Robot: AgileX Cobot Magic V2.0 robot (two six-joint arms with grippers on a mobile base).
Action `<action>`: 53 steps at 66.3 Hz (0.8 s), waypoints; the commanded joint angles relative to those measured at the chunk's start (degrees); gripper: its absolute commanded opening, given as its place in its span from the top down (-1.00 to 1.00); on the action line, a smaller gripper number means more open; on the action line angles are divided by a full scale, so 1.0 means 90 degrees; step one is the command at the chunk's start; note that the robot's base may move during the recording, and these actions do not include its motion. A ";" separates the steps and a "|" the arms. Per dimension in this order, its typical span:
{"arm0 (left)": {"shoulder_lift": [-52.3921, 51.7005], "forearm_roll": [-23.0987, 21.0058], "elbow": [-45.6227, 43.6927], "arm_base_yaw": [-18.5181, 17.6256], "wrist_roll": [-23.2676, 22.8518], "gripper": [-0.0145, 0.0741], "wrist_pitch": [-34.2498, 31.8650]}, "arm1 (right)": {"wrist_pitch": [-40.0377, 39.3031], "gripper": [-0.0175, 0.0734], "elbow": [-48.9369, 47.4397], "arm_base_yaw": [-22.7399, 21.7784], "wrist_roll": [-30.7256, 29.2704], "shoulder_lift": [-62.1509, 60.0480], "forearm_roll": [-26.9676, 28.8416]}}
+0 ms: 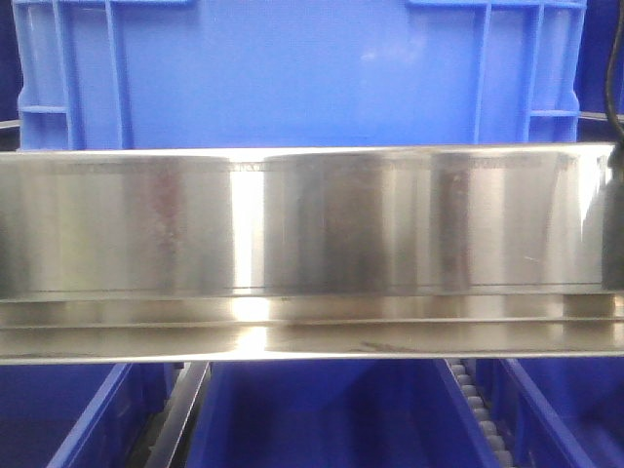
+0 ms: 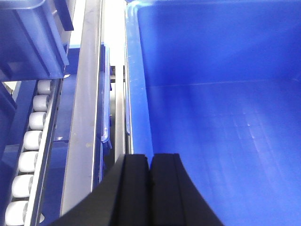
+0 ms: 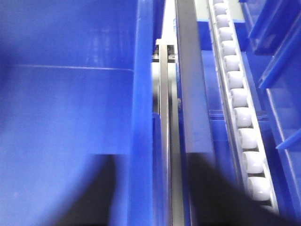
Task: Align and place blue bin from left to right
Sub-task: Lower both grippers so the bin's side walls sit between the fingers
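The blue bin point(image 1: 292, 68) fills the top of the front view, standing behind a steel rail, with rib grids at both upper corners. In the left wrist view I look into its smooth inside point(image 2: 221, 117). My left gripper point(image 2: 151, 156) is shut, its black fingers pressed together with nothing between them, right beside the bin's left wall point(image 2: 136, 94). In the right wrist view, which is blurred, my right gripper point(image 3: 155, 157) is open and straddles the bin's right wall point(image 3: 142, 117), with one finger inside the bin and one outside.
A wide polished steel rail point(image 1: 312, 224) crosses the front view, and deep-blue bins point(image 1: 322, 419) sit below it. White roller tracks run along both sides of the bin point(image 2: 28, 141) point(image 3: 240, 103). Other blue bins stand beyond them point(image 2: 33, 42) point(image 3: 277, 47).
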 commanded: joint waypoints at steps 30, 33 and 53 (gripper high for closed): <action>-0.0023 0.0038 -0.0054 -0.0025 -0.0062 0.92 -0.0014 | -0.0170 -0.06 -0.0042 -0.0009 -0.0007 0.0412 0.0098; -0.0023 0.0038 -0.0054 -0.0025 -0.0062 0.92 0.0034 | -0.0170 -0.06 -0.0042 -0.0009 0.0003 0.0475 0.0098; -0.0011 0.0038 -0.0030 -0.0025 -0.0062 0.92 0.0123 | -0.0234 -0.06 -0.0042 -0.0009 0.0073 0.0662 0.0098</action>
